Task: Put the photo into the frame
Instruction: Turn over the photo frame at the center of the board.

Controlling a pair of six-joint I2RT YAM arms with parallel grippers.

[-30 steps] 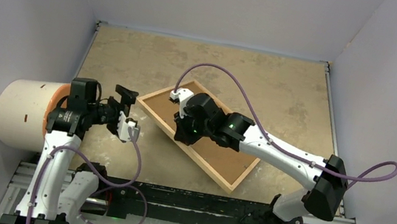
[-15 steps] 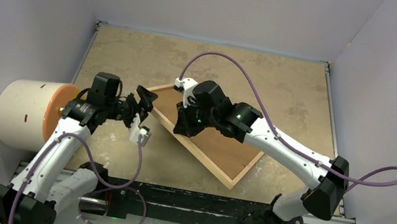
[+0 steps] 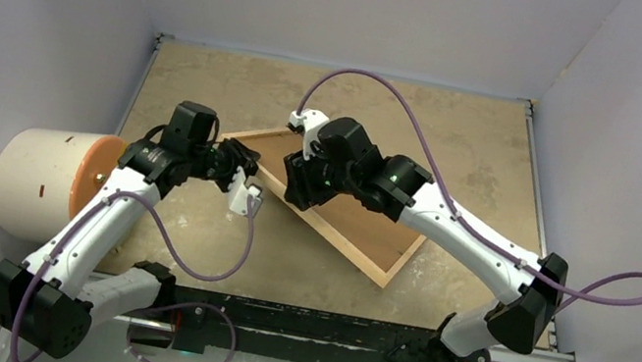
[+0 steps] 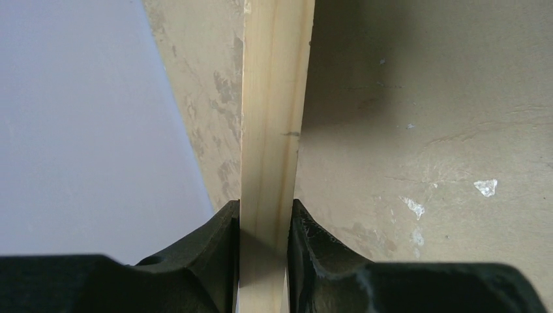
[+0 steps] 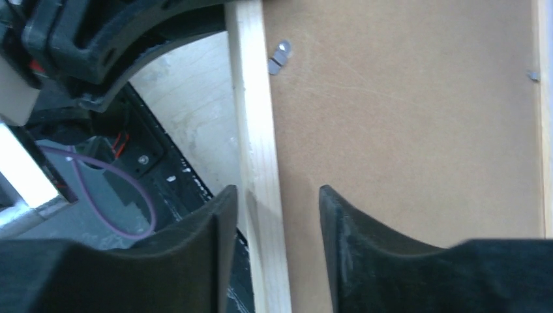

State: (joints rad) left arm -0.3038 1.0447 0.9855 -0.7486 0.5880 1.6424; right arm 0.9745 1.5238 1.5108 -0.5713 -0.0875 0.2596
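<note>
table (image 3: 463, 146) is tan and mottled, with grey walls on three sides. you've got a big white cylinder (image 3: 33, 180) with an orange end face at the left edge, right by your left arm.

the frame (image 3: 402, 265) sits mid-table, turned on a diagonal, one corner pointing to the far left and the other end toward your right arm's base. back side is up: the brown backing board (image 3: 367, 234) fills it inside the light-wood moulding. can't tell if it lies flat or is tipped up at the left end.

your left arm (image 3: 91, 220) reaches in from the left to the frame's left corner. your right arm (image 3: 466, 241) crosses over the frame from the right, with its purple cable (image 3: 381, 102) looping above it.

your left end effector (image 4: 264, 214) is clamped on the frame's moulding, which is pinched between both fingers (image 4: 218, 228), wood touching each one.

your right end effector (image 5: 275, 190) is parted and straddles the moulding on the same long edge, just beside the left one. one finger is outside the wood and close to it, the other is over the backing board with a clear gap. it's gripping nothing.

a small metal tab (image 5: 280, 55) sits on the backing board right at the moulding, and another tiny one (image 5: 533, 75) is at the opposite rail.
</note>
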